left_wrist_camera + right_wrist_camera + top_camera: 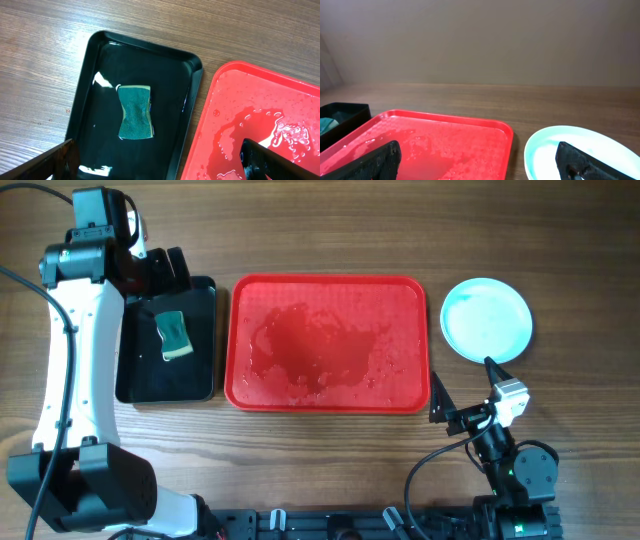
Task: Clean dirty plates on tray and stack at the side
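The red tray (328,402) lies wet in the middle of the table with no plates on it; it also shows in the left wrist view (260,120) and the right wrist view (435,145). A single pale aqua plate sits on the table to the tray's right, also in the right wrist view (545,155). My left gripper (165,272) is open and empty over the black tray's far end. My right gripper (462,395) is open and empty near the red tray's front right corner.
A smaller black tray (203,385) left of the red tray holds a green sponge (174,335), also in the left wrist view (135,111). The left arm's white body runs along the table's left side.
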Robot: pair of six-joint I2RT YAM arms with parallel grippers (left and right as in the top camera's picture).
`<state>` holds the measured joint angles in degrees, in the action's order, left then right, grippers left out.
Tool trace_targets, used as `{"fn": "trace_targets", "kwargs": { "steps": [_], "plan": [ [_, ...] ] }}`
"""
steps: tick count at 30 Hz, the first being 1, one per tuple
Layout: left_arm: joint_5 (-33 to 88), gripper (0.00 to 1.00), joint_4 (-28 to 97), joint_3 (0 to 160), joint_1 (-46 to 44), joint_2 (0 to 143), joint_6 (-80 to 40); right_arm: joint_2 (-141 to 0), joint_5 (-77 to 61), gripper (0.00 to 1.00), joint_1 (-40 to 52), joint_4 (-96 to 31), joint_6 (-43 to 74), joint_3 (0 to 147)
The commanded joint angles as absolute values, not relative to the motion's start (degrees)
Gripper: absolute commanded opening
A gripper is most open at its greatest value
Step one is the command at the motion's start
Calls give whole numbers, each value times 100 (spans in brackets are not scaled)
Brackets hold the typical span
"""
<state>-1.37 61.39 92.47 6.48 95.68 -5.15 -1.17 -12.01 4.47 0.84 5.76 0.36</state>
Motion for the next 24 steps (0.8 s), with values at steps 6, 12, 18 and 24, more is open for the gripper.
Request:
{"fn": "trace_targets", "kwargs": {
  "steps": [6,12,18,24],
  "plan": [
    [-67,100,6128,9268,650,9612,-493,-141,-1267,100,432,99,615,32],
    [-67,100,6128,9268,650,9612,-493,-141,-1267,100,432,99,615,32],
    [-69,100,6136,9268,637,9362,-491,-141,-1267,100,432,99,613,32],
    [86,100,5629,8971,399,7922,-515,-141,-1267,100,434,99,615,32]
  ]
}}
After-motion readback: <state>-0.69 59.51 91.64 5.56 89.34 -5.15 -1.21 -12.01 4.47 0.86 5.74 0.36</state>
